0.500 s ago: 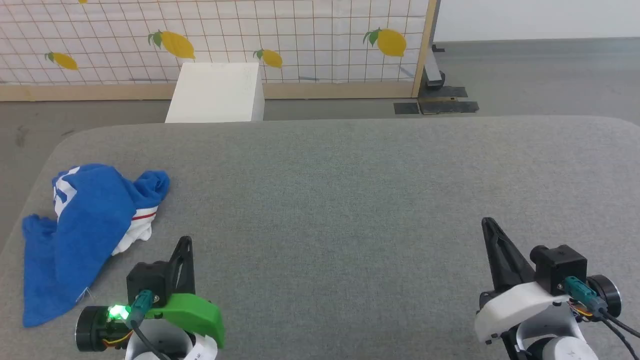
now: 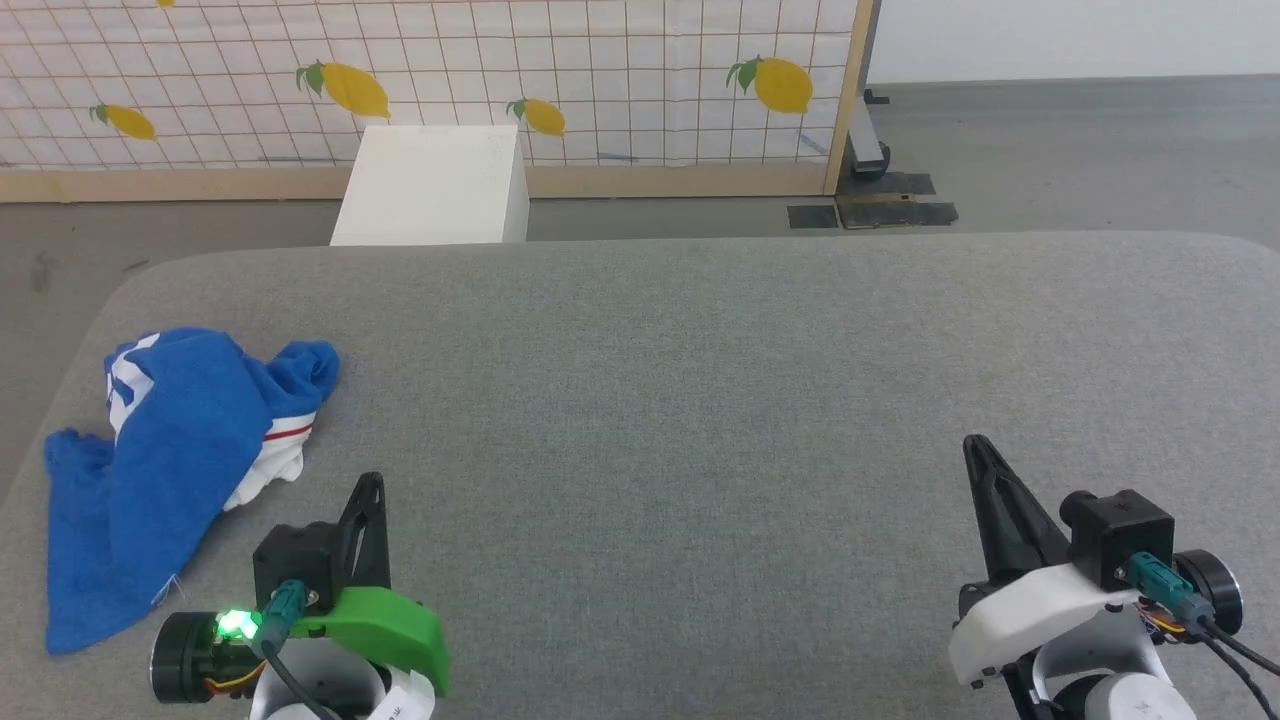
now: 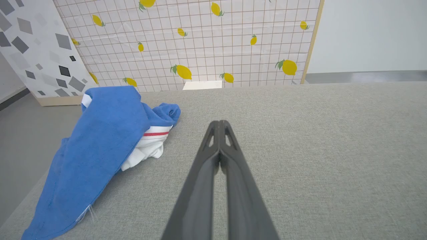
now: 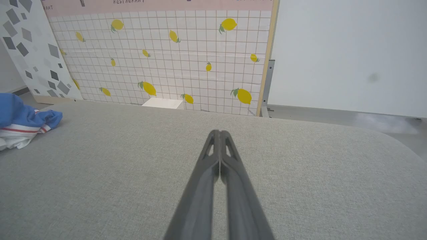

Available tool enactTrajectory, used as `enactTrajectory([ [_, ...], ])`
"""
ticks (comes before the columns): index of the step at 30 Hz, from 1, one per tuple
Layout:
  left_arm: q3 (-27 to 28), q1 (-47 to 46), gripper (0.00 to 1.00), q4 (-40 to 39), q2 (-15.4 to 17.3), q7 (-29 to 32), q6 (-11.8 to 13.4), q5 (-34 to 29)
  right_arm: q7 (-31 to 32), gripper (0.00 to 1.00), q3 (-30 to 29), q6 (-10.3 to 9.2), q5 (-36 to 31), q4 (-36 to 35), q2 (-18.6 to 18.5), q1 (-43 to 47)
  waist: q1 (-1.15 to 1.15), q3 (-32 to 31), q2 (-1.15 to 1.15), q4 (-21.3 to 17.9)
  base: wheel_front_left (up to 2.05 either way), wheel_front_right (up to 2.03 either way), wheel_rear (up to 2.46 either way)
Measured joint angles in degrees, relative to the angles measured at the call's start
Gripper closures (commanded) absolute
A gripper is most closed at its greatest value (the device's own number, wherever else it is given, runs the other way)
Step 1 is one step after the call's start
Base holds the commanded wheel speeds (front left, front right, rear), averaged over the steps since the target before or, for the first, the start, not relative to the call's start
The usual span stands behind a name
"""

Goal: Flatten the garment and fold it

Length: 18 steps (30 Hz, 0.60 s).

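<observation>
2 dark-fingered hands, the left hand [image 2: 372, 490] and the right hand [image 2: 982, 465], are each pinched fully closed and empty at the near edge of the grey fabric tabletop [image 2: 700, 380], whose left end bears the crumpled bright blue jersey T-shirt [image 2: 170, 450], near the left hand.

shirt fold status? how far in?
Done: nothing. The shirt lies crumpled in a heap near the left edge of the grey pad. In hand: nothing. The left gripper and right gripper are shut, empty and apart from the cloth, with the left one nearer to it. Left: grasp it, spread it flat, then make all the folds.
</observation>
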State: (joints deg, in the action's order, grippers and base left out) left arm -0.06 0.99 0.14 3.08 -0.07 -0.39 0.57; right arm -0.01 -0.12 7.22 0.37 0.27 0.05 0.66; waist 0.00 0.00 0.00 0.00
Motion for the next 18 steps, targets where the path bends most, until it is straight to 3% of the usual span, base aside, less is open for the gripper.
enactTrajectory([
  [18, 0.00, 0.00, 1.00, 0.00, 0.00, 0.01, 0.00, 0.00, 0.00, 1.00, 0.00, 0.00, 0.00, 0.00, 0.00, 0.00, 0.00, 0.00, 0.00, 0.00, 0.00, 0.00, 0.00],
])
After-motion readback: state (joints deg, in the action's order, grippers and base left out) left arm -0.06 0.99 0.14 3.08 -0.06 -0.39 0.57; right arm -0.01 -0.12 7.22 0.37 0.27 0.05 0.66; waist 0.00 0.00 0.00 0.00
